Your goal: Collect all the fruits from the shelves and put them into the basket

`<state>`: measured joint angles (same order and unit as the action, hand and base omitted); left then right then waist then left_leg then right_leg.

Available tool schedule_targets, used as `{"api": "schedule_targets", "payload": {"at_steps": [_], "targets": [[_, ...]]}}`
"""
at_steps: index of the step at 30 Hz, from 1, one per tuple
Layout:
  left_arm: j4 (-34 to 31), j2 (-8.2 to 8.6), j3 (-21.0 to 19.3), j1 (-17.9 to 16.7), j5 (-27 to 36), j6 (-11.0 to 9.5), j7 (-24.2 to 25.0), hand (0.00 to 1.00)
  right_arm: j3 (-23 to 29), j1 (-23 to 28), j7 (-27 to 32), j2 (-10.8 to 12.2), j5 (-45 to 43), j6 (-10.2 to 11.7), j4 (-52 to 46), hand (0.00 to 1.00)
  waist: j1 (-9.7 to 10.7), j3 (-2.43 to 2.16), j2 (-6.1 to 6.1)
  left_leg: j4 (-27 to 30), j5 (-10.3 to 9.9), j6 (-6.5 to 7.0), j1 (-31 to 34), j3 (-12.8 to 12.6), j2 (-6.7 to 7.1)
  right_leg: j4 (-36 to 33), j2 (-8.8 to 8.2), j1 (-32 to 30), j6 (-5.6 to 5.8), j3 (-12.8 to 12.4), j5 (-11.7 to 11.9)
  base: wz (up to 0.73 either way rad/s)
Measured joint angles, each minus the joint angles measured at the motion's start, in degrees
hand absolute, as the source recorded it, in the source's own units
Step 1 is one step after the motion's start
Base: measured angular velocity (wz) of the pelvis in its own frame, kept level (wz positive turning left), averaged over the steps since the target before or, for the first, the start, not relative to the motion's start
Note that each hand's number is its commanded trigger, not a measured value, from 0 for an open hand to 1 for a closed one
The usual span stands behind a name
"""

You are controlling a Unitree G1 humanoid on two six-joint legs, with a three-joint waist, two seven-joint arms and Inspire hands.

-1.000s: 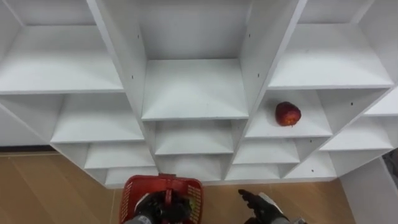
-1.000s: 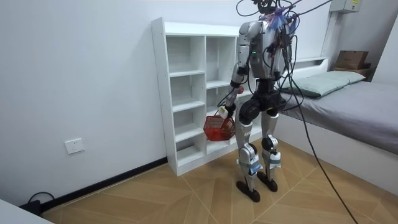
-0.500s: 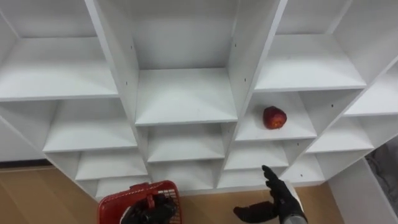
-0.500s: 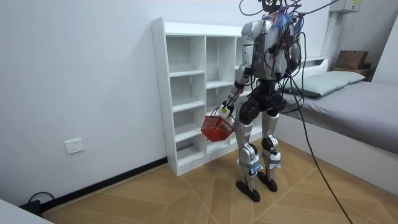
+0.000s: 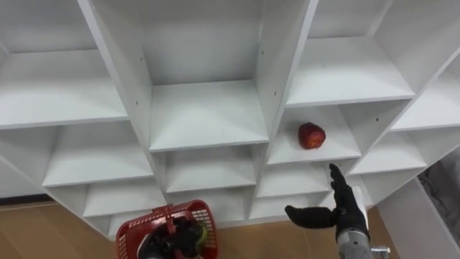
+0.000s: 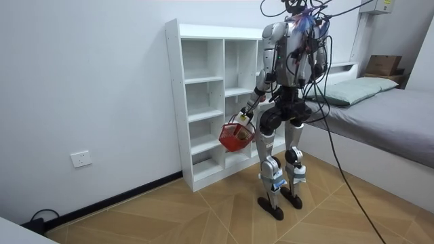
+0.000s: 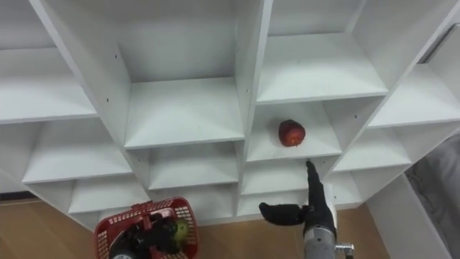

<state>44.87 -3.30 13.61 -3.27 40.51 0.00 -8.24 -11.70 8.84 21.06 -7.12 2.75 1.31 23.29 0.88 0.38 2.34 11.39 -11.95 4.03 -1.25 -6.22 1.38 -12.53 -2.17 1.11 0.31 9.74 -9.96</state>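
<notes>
smooth white panel closet (image 5: 205, 115), boxy cubbies. round glossy red apple (image 5: 311, 135) on a shelf right of centre. right hand (image 5: 343, 208) lower right, beneath it, fingers straight, thumb spread, holding nothing. left hand (image 5: 176, 237) curled round the handle of a red lattice basket (image 5: 133, 232), lower left.

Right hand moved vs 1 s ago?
Yes. The right hand has risen, from in front of the floor below the closet to the shelf just under the apple, fingers open. The left hand grips the basket.

White wall (image 6: 88, 81), wooden floor (image 6: 169, 217), grey bed (image 6: 397, 112)
</notes>
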Motion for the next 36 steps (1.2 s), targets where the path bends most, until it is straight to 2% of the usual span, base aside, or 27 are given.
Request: {"api": "schedule_targets", "payload": {"at_steps": [7, 15, 19, 23, 32, 36], "targets": [[0.11, -0.56, -0.35, -0.10, -0.82, 0.05, 0.02, 1.00, -0.02, -1.29, 4.10, -0.01, -0.51, 0.02, -1.97, 0.00, -0.02, 0.09, 0.41, -0.36, 0.00, -0.01, -0.08, 0.02, -0.05, 0.08, 0.12, -0.05, 0.00, -0.03, 0.00, 0.00], [0.10, -1.09, 0.19, -0.74, -3.01, 0.80, -0.06, 1.00, -0.06, -3.43, 5.30, 0.02, 0.01, -0.06, -1.55, 0.00, 0.05, 0.20, 1.24, -0.05, 0.02, -0.02, 0.12, 0.16, 0.00, 0.54, 0.06, 0.28, 0.00, 0.06, 0.00, 0.00], [0.01, -1.40, 0.18, -0.73, -5.25, 2.28, -0.06, 1.00, -0.06, -3.58, 5.32, 0.02, 0.01, -1.27, -1.56, 0.00, 0.10, 0.15, 1.32, 0.04, 0.01, -0.03, 0.79, 0.27, 0.03, 0.96, 0.08, 0.08, 0.00, 0.53, 0.00, 0.00], [0.01, -1.45, 0.14, -0.92, -6.27, 2.58, 0.11, 1.00, 0.05, -3.99, 5.32, -0.02, -0.11, -2.06, -1.58, 0.00, 0.01, 0.15, 1.30, -0.04, 0.02, -0.06, 0.94, 0.38, -0.02, 0.95, 0.15, 0.10, 0.00, 0.59, 0.00, 0.00], [0.89, -2.70, 0.11, -1.49, -9.85, 2.75, 2.70, 1.00, 0.06, -7.51, 4.89, -1.78, 1.59, -2.23, 0.84, 0.00, -0.54, 0.07, 1.45, 0.04, 0.04, -0.08, 0.90, 0.63, 0.01, 0.96, 0.03, -0.03, 0.00, 1.54, 0.00, 0.01], [2.38, -2.96, -0.74, -1.58, -11.55, 3.82, 3.77, 1.00, 0.58, -9.36, 4.19, -2.58, 3.67, -2.60, 3.57, 0.00, -1.24, 0.06, 1.83, 0.36, 0.04, -0.08, 1.31, 0.89, 0.06, 0.97, -0.05, -0.07, 0.00, 1.57, 0.00, 0.04]]}}
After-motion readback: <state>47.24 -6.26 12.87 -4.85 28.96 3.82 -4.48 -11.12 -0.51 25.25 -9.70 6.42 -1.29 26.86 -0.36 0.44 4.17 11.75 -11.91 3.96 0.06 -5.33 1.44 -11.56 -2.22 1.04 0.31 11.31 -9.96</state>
